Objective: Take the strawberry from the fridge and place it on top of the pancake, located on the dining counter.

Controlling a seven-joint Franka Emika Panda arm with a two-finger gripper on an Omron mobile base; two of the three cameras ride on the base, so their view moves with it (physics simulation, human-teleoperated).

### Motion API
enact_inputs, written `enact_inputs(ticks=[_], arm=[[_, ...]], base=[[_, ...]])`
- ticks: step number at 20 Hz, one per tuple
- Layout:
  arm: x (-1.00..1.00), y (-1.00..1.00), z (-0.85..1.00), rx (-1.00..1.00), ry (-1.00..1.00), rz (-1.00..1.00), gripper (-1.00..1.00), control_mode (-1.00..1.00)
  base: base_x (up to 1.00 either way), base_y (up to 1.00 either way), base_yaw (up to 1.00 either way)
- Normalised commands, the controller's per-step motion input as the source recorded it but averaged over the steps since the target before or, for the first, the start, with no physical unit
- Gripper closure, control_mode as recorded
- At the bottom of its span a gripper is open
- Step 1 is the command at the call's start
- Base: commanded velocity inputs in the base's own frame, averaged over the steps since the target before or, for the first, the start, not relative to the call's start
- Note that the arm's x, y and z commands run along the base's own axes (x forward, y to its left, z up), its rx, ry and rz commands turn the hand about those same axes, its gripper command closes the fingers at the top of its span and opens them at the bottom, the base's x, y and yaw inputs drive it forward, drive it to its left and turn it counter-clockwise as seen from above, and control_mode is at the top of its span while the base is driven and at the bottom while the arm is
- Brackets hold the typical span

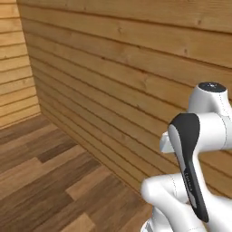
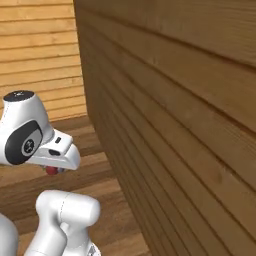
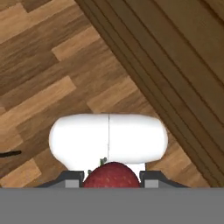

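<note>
Nearest me is the white arm (image 1: 195, 181), folded in tight so the load rides safely while the base crosses the plank floor (image 1: 41, 181) beside the wooden wall (image 1: 136, 68). Its hand (image 3: 112, 177) is clamped on the strawberry (image 3: 112, 176), tucked low under the wrist. I judge this a carrying stretch; the fruit is already out of the fridge.

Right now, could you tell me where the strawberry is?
The strawberry sits between the gripper tips at the bottom centre of the hand view, held above the wood floor beside the plank wall; the right base view shows it under the hand.
</note>
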Motion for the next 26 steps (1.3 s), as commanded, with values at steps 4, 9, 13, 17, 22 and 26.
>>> enact_inputs(ticks=[4,9,13,17,22,26], arm=[[0.00,0.00,0.00,0.00,0.00,0.00,1.00,1.00],[0.00,0.00,0.00,0.00,0.00,0.00,1.00,1.00],[0.00,0.00,0.00,0.00,0.00,0.00,1.00,1.00],[0.00,0.00,0.00,0.00,0.00,0.00,1.00,1.00],[0.00,0.00,0.00,0.00,0.00,0.00,1.00,1.00],[0.00,0.00,0.00,0.00,0.00,0.00,1.00,1.00]], base=[[0.59,0.00,0.87],[0.51,-0.17,0.91],[0.54,-0.17,0.93],[0.62,-0.22,0.89],[0.80,-0.27,0.85],[0.68,-0.21,0.87]])
